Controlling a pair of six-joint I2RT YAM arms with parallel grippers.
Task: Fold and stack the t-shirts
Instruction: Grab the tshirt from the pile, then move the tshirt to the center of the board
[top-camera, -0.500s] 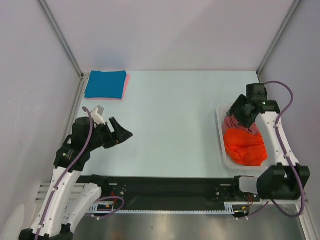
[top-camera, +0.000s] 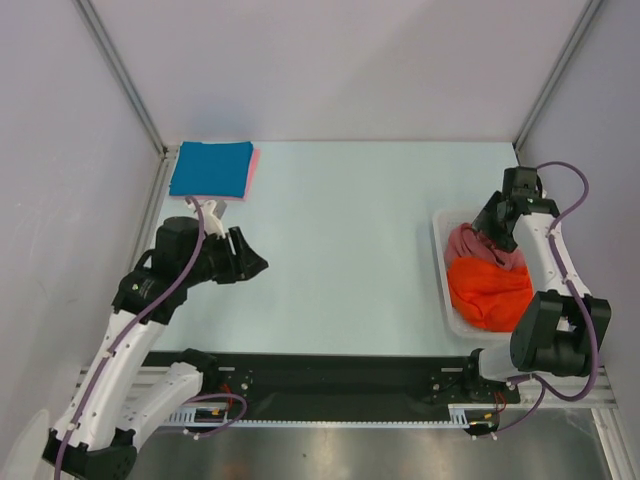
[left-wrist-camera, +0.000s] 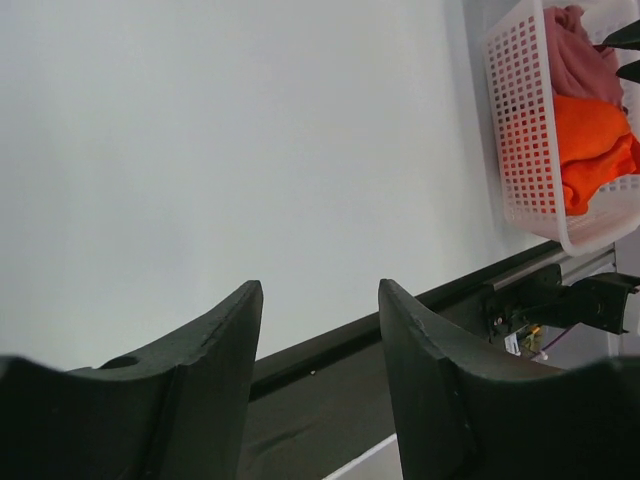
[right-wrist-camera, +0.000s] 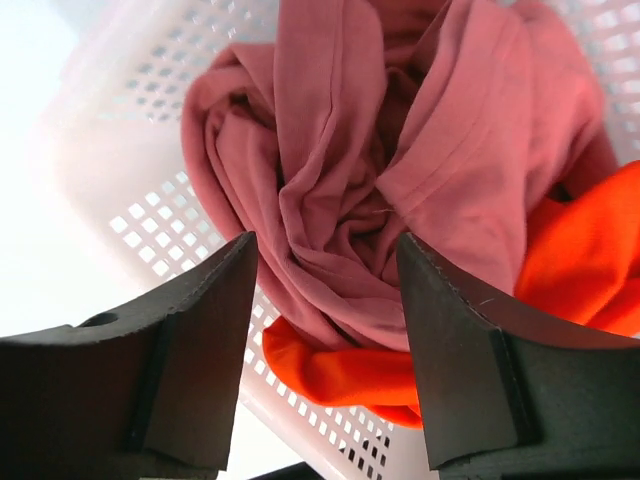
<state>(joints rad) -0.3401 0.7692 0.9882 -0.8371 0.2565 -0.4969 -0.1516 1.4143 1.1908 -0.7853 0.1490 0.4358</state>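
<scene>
Nearest, at 6 o'clock of the top view: a black rail (top-camera: 330, 362) along the near edge of the pale table (top-camera: 350, 220). Just beyond, toward 8 o'clock: the left gripper (top-camera: 256, 266), raised above the surface and pointing toward 3 o'clock. Jaws part-way apart (a clear gap in the wrist view), nothing between them, only bare table and rail beyond.

At 4 o'clock: the white lattice basket (top-camera: 439, 285), close to the right edge of the table. In its near end, a bright orange-red t-shirt (top-camera: 488, 290), crumpled and heaped below the rim. In its far end, touching the orange one, a dusty salmon-red t-shirt (top-camera: 463, 243), bunched in twisted folds.

At 3 o'clock, over that salmon bundle: the right gripper (right-wrist-camera: 325, 240), angled down into the basket from the far side. Jaws about half apart, a twist of salmon cloth showing in the gap past the tips. Whether the tips touch the cloth: cannot tell.

Farthest, at 11 o'clock in the far left corner: a teal-blue t-shirt (top-camera: 210, 168), folded flat into a rectangle, lying on a light pink t-shirt (top-camera: 254, 172), of which only a thin strip along the right edge shows. Well apart from both grippers.
</scene>
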